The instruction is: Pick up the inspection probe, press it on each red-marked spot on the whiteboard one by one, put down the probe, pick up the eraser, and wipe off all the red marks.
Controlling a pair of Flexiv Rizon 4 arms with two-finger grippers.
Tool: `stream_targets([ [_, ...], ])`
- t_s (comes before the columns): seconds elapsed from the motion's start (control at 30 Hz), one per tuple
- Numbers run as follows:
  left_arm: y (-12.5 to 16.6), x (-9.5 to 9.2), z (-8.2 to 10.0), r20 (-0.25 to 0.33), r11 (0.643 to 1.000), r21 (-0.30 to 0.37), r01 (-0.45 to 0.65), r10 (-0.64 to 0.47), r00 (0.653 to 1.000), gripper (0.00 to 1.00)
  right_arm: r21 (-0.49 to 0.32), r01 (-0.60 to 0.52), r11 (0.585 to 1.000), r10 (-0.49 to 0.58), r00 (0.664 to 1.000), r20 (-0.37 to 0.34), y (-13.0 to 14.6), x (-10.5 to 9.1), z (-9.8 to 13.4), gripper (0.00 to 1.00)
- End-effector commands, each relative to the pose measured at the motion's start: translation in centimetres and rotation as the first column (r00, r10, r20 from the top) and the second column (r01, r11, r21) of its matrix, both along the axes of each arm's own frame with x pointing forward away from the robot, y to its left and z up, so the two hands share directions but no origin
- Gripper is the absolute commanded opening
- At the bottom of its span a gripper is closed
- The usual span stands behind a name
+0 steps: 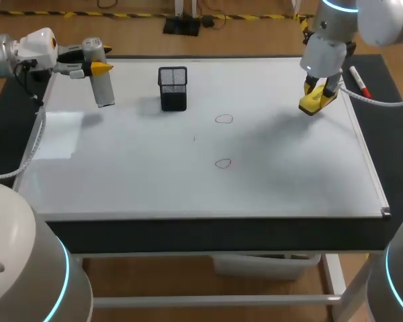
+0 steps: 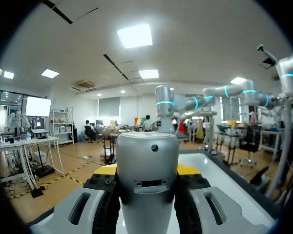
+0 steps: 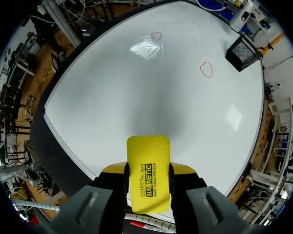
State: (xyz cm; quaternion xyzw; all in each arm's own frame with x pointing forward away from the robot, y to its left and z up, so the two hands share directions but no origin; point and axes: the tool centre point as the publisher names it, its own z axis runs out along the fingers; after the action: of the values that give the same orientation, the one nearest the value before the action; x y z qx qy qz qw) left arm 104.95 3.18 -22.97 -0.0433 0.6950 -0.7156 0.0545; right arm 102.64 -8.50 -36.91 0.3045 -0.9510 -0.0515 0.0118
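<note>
My left gripper (image 1: 101, 68) hangs over the far left edge of the whiteboard (image 1: 141, 181), shut on the silver cylindrical probe (image 1: 103, 86). In the left wrist view the probe (image 2: 147, 185) stands between the yellow-tipped fingers (image 2: 191, 169). Above the board's far right, my right gripper (image 1: 320, 89) is shut on the yellow eraser (image 1: 311, 102), and that eraser (image 3: 147, 171) fills the gap between its fingers (image 3: 183, 168). Two small red circles are drawn mid-board, one farther (image 1: 224, 119) (image 3: 206, 69) and one nearer (image 1: 223, 163) (image 3: 156, 36).
A black mesh pen holder (image 1: 172, 88) (image 3: 241, 48) stands on the far part of the board, left of the farther circle. A red-capped marker (image 1: 359, 80) lies on the dark mat beyond the board's right edge.
</note>
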Motion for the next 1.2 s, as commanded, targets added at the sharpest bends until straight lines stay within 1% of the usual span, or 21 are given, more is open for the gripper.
stream_targets([
  [0.03, -1.1, -0.8, 0.2, 0.002, 1.0, 0.007, 0.024, -0.024, 1.0, 0.0, -0.005, -0.002, 1.0, 0.002, 1.0, -0.003, 0.0, 0.2, 0.1, 0.0],
  [0.43, -6.4, -4.1, 1.2, 0.016, 0.989, -0.021, 0.149, -0.149, 0.989, 0.0, -0.005, -0.002, 1.0, 0.002, 1.0, -0.003, 0.0, 0.2, 0.1, 0.0],
  [0.63, -9.6, -6.2, 1.2, 0.01, 0.979, -0.031, 0.202, -0.202, 0.979, 0.0, -0.005, -0.002, 1.0, 0.002, 1.0, -0.003, 0.0, 0.2, 0.1, 0.0],
  [0.73, -11.1, -6.9, 1.0, -0.004, 0.975, -0.036, 0.22, -0.22, 0.975, 0.0, -0.005, -0.002, 1.0, 0.002, 1.0, -0.003, 0.0, 0.2, 0.1, 0.0],
  [0.93, -13.9, -7.7, 0.4, -0.038, 0.974, -0.038, 0.222, -0.223, 0.974, 0.0, -0.005, -0.002, 1.0, 0.002, 1.0, -0.003, 0.0, 0.2, 0.1, 0.0],
  [1.2, -17.8, -8.1, 0.0, -0.049, 0.975, -0.038, 0.217, -0.219, 0.975, 0.0, -0.005, -0.002, 1.0, 0.002, 1.0, -0.003, 0.0, 0.2, 0.1, 0.0],
])
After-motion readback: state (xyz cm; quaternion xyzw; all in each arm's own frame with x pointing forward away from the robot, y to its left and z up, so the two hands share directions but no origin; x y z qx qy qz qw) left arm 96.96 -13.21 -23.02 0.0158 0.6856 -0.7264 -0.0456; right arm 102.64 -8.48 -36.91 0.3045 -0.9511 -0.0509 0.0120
